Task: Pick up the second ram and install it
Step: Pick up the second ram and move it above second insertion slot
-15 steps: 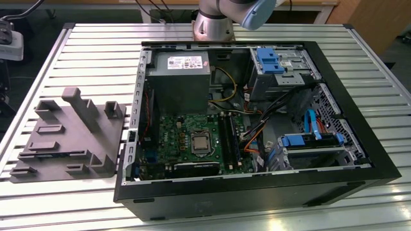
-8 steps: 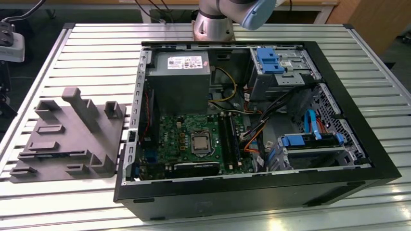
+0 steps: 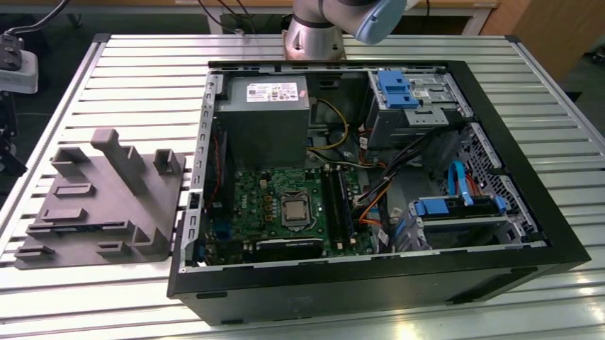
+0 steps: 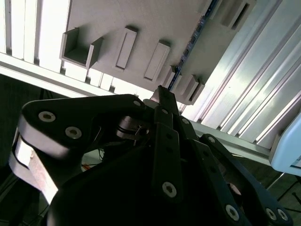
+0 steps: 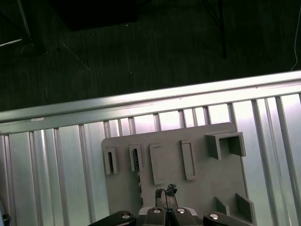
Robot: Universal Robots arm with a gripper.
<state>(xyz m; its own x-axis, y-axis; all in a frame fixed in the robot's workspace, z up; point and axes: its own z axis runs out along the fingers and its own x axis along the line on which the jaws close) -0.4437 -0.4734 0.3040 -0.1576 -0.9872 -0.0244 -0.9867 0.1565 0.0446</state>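
- In the exterior view, an open computer case lies on its side on the slatted metal bench.
- Inside it are a green motherboard, long black memory slots towards the exterior view's right of the board, and a grey power supply farther back.
- A grey fixture plate with upright blocks sits on the bench just beside the case, on the exterior view's left. The base of the arm stands at the far edge of the bench.
- In the second wrist view, the black pincer hangs over the fixture plate. Its fingers are pressed together at the tip with nothing between them.
- The second ram shows there as a thin dark-blue strip standing on edge on the plate. It runs away from the pincer tip, between the raised grey blocks, with the ribbed bench beyond.
- In the first wrist view, the pincer is over the fixture plate, its tips close together.
- The second ram is seen edge-on as a narrow toothed strip on the plate, near the tips but apart from them, untouched.
- The plate rests on the bench, and dark floor lies past the bench edge.
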